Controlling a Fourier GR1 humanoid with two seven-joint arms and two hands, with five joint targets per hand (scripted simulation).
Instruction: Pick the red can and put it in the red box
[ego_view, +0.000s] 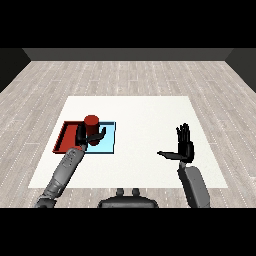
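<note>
Near the table's (150, 107) left edge the left hand (82, 134) curls round the upright red can (91, 123), carrying it over the light blue tray (107, 145), toward the red tray, presumably to lower it there, while the right hand (185, 147), fingers straight and holding nothing, idles toward the right edge.

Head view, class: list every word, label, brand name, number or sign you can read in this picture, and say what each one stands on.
No readable text anywhere.
Red can: plain, no label shows.
Red tray: no marking.
Light blue tray: no marking.
White table: bare of print.
Left hand and right hand: plain black, no lettering.
</note>
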